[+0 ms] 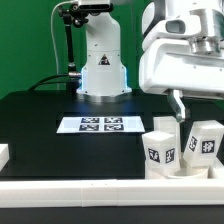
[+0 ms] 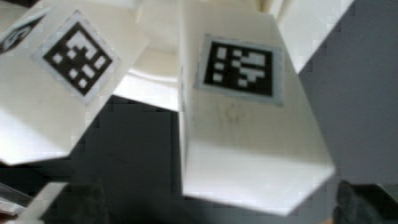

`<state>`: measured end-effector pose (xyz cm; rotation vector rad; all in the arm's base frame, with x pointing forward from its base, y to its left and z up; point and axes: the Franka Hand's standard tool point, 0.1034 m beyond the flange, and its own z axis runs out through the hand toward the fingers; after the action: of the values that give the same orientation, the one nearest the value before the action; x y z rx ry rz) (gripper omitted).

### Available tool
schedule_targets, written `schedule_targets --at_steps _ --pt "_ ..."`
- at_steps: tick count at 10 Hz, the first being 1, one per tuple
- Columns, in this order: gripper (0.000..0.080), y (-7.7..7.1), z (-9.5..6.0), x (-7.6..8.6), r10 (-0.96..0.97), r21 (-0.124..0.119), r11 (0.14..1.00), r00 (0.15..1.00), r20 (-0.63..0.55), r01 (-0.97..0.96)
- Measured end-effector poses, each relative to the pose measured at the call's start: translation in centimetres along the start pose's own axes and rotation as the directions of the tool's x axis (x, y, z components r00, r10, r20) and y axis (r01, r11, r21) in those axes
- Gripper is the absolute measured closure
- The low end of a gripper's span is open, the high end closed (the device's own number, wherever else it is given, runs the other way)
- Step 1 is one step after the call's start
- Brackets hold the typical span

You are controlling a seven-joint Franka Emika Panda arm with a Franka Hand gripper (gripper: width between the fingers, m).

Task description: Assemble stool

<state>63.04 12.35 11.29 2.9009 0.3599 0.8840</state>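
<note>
Exterior view: the Franka arm's base (image 1: 102, 72) stands at the far side of a black table (image 1: 40, 110), near the middle. The marker board (image 1: 97, 124), a thin flat white sheet printed with four tags, lies flat on the table in front of the base. A long white border rail (image 1: 70, 188) runs along the near edge of the table, and a short white piece (image 1: 4, 153) sits at the exterior view's left edge.

The stool parts are grouped at the near right of the table, just behind the border rail. Three blocky white legs can be made out, each with a black-and-white square tag. The left leg (image 1: 160, 150) stands upright with its tag facing the camera. The right leg (image 1: 205, 141) is tilted beside it, tag also facing forward. Between and behind them a third white part (image 1: 166, 126) is partly hidden. The round seat cannot be identified with certainty.

The gripper (image 1: 181, 106) hangs directly above this group, its housing filling the upper right of the exterior view. One finger (image 1: 178, 104) is visible, reaching down between the legs. No part is seen clamped; the jaws appear spread wide, though the second finger is hidden.

Wrist view: two tagged legs fill the picture, one long leg (image 2: 249, 120) central, another (image 2: 71, 75) beside it, tilted. Whether they touch cannot be told.
</note>
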Motion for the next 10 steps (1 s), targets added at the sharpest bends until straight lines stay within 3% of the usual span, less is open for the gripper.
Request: schedule_targets --at_steps 3,7,8,10 --pt "0.0150 0.4 -1.9 1.7 0.020 0.012 1.000 1.000 0.005 -0.020" --pt "0.0150 0.3 -1.5 1.2 0.018 0.014 1.000 0.999 0.034 -0.019" --pt "0.0150 0.9 -1.4 1.0 0.014 0.010 1.000 0.999 0.047 -0.015" --pt "0.0150 0.7 -1.5 0.4 0.021 0.032 0.999 0.970 0.242 -0.030"
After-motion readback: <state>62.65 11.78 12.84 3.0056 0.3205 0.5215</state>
